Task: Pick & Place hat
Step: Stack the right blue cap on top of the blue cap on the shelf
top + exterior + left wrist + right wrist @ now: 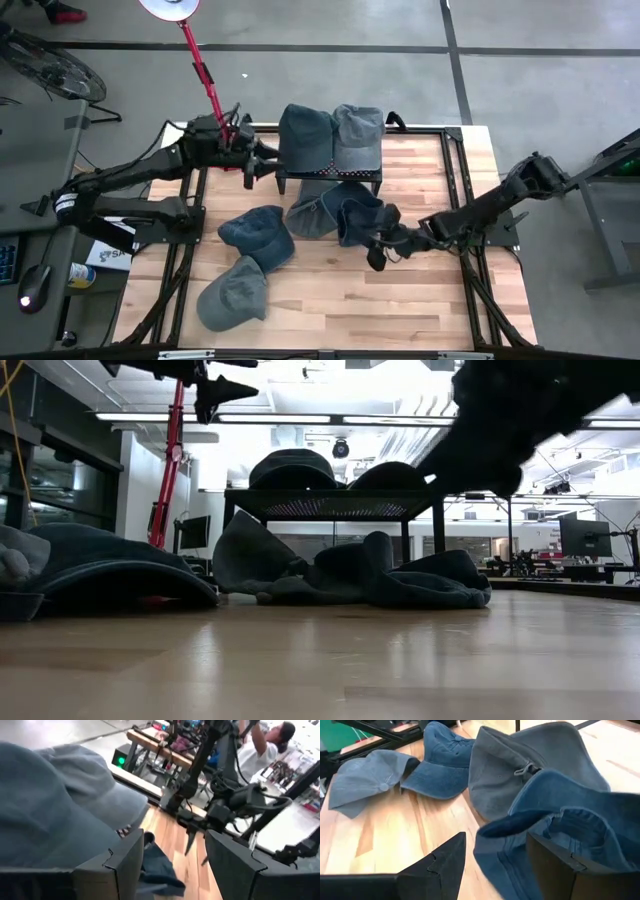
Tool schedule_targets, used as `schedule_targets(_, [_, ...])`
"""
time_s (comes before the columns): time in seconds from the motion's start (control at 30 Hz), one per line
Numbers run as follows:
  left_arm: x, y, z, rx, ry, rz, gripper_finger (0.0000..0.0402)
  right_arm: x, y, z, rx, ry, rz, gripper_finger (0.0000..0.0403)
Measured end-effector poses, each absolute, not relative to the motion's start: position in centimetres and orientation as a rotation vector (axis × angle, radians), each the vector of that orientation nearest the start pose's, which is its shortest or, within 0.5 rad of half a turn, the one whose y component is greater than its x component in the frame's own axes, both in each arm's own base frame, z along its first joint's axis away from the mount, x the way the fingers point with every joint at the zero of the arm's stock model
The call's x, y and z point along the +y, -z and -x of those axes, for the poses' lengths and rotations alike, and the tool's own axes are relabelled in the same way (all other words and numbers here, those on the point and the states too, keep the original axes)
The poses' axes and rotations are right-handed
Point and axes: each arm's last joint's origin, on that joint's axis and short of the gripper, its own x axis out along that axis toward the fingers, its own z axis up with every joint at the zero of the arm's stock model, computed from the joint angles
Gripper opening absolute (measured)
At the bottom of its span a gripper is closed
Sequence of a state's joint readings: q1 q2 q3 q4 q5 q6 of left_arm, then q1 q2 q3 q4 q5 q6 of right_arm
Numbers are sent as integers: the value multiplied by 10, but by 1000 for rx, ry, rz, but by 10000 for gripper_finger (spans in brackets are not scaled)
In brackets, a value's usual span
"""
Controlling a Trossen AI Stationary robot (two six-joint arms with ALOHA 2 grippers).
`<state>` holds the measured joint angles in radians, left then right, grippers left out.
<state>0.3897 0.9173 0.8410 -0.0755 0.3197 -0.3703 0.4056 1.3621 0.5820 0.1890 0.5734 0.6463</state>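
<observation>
A black rack (330,178) at the table's far edge carries two hats, a dark grey-blue one (305,135) and a lighter grey one (357,135). Four more lie on the wood: a grey hat (312,212), a dark blue hat (358,218), a denim cap (258,236) and a grey cap (232,293). My right gripper (383,252) is open and low at the dark blue hat's near-right edge (520,860). My left gripper (262,165) is open and raised beside the rack's left end, next to the dark hat (50,805). My right gripper has its open fingers above the dark blue hat, coming level from the table's right. I cannot tell whether a finger (555,865) touches the cloth. The hat lies crumpled on the table.
A red lamp stand (205,75) rises at the far left corner, close to my left arm. Bare wood (400,310) lies along the near edge and right side. A person (265,750) stands beyond the table's right side.
</observation>
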Motion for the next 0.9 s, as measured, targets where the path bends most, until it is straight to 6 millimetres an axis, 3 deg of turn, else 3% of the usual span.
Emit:
schedule_targets(0.17, [52, -338, -196, 154, -94, 414, 209, 95, -171, -239, 427, 302, -295, 200])
schedule_targets(0.4, [35, -337, -200, 160, -103, 398, 209, 109, -154, -266, 477, 336, -188, 200])
schedule_targets(0.9, [30, -336, -201, 173, -115, 424, 209, 132, -117, -303, 507, 473, -142, 200])
